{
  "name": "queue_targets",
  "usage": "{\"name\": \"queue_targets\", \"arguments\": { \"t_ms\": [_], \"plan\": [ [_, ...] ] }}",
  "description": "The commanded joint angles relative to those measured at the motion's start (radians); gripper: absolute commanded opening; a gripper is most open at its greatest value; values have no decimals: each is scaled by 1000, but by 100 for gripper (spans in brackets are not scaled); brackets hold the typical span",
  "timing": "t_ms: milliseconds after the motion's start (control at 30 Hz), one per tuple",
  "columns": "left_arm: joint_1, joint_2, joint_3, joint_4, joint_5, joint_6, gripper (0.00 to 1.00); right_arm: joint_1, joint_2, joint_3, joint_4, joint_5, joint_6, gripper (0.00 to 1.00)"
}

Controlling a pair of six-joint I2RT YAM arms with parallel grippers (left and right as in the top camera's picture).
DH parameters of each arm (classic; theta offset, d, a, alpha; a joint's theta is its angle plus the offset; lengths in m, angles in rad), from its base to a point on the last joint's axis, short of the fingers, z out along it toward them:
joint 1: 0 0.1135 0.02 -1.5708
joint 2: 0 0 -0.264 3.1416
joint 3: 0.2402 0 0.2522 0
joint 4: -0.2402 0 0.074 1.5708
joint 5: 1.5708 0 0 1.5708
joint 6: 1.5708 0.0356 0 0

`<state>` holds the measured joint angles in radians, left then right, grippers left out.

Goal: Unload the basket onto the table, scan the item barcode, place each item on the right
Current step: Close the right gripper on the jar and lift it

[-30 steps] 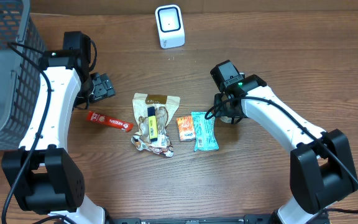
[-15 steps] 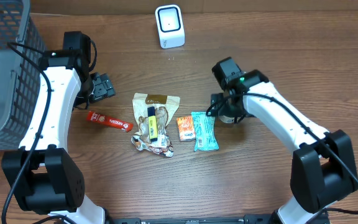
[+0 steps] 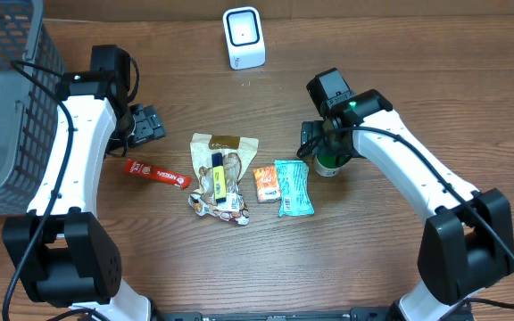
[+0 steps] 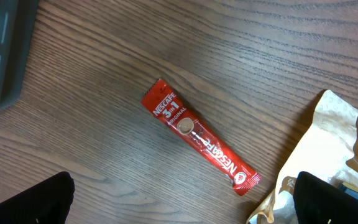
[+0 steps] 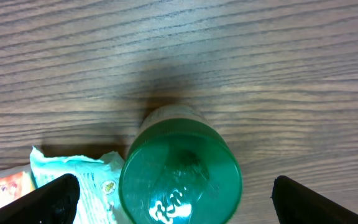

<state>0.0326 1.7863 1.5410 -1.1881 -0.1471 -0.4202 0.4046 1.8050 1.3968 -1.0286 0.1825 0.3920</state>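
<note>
- Overhead view: the green-capped round bottle (image 3: 328, 164) stands upright on the wooden counter (image 3: 391, 71), well apart from the white box-shaped scanner (image 3: 244, 37).
- Right claw (image 5: 179, 198) hangs over it, jaws apart and empty; left claw (image 4: 182, 202), also apart, is above a red coffee stick (image 4: 201, 144).
- My judgement: nothing is at the scanner; lifting and scanning remain.

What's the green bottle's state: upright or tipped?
Upright. The right wrist view looks straight down onto the round top of the green bottle.

Green bottle (image 5: 179, 171) upright under open R pincer (image 5: 178, 200), teal pkt (image 3: 294, 187) just left, bare table (image 5: 303, 74) right
</note>
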Motion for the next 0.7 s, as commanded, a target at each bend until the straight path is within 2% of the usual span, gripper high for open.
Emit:
{"name": "queue_targets", "arguments": {
  "t_ms": [0,667],
  "plan": [
    [-2,0,16,0,-10,-6,100,-8,-2,-38,26,-3,4,100],
    [-2,0,16,0,-10,-6,100,-8,-2,-134,136,-3,4,100]
  ]
}}
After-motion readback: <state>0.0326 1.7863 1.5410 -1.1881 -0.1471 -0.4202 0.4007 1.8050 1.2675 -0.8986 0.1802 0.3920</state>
